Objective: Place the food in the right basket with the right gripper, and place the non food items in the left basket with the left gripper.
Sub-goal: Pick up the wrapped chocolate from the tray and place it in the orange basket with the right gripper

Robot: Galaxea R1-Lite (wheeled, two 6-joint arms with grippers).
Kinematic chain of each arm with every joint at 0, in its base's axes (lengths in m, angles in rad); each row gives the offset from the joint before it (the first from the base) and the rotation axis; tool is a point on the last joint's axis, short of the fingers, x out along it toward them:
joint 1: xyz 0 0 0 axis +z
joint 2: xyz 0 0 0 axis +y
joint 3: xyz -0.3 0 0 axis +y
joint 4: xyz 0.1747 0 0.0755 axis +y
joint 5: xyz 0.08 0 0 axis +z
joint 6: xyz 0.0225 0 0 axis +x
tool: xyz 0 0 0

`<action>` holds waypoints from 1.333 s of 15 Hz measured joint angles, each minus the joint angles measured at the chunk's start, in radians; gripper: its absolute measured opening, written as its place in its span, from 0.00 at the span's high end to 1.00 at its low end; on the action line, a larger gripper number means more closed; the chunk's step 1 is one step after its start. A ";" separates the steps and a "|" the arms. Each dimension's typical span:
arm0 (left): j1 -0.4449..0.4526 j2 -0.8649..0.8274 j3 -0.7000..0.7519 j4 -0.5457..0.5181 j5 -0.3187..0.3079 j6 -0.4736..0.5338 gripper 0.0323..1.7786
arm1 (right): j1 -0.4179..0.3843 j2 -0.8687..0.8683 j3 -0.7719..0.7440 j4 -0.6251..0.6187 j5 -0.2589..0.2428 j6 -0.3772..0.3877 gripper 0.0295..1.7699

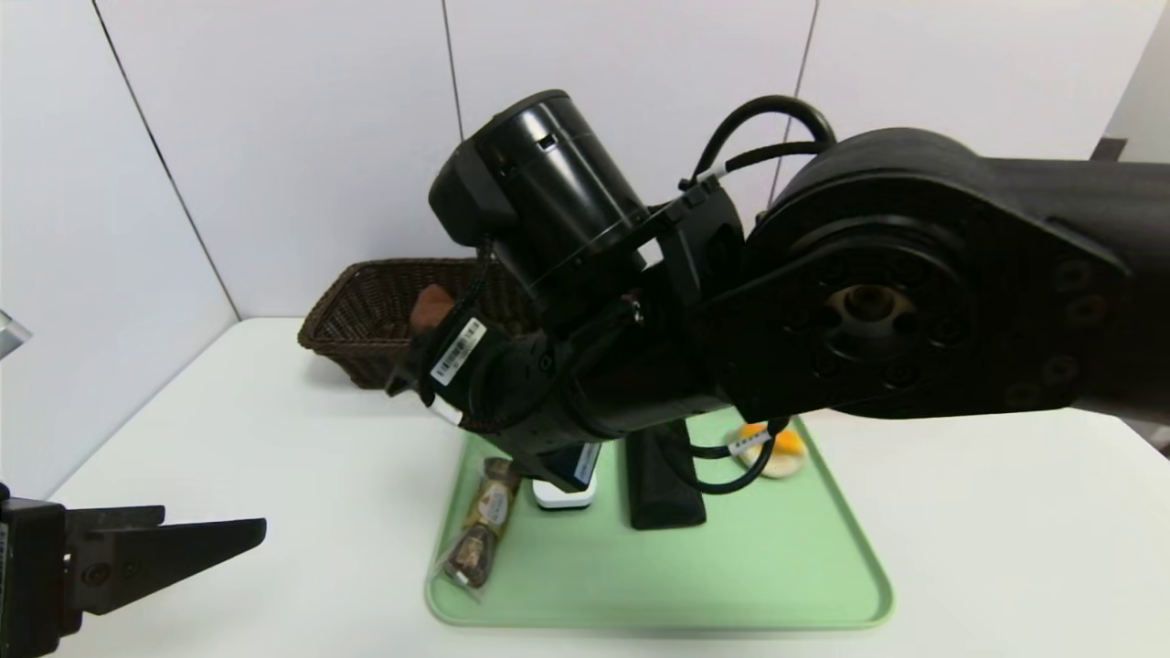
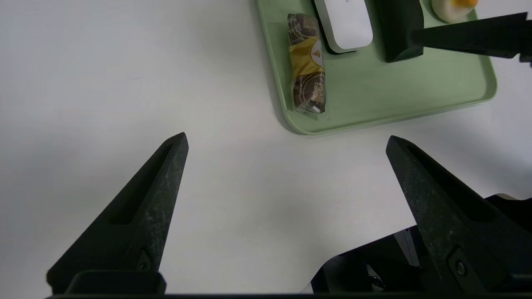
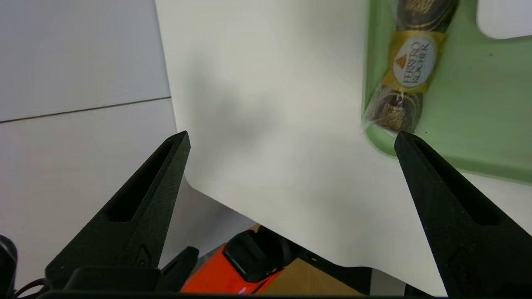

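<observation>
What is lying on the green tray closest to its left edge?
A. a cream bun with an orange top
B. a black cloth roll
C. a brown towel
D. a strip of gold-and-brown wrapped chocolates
D: the chocolate strip lies along the green tray's left edge, with the white slab, black cloth roll and bun farther to the right.

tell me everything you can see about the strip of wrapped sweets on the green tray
The strip of sweets is a clear crinkly wrapper holding round brown-and-gold chocolates in a row, with a gold band and a white oval Ferrero Rocher label at its middle. It lies flat along one edge of the green tray, one sealed end near a tray corner. The white slab lies beside it; contact cannot be told. No gripper touches it.
</observation>
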 joint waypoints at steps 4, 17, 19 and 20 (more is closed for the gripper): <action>0.000 -0.017 -0.001 0.000 0.000 0.000 0.05 | -0.007 0.053 0.000 0.027 0.003 0.001 0.04; 0.000 -0.021 0.002 -0.001 0.001 0.001 0.05 | -0.034 0.182 0.000 0.043 -0.001 0.007 0.04; 0.000 -0.020 0.002 -0.001 0.000 0.001 0.05 | -0.034 0.193 0.000 0.043 -0.001 0.010 0.04; 0.000 -0.020 0.002 -0.001 0.000 0.001 0.05 | -0.035 0.197 0.000 0.043 -0.003 0.015 0.04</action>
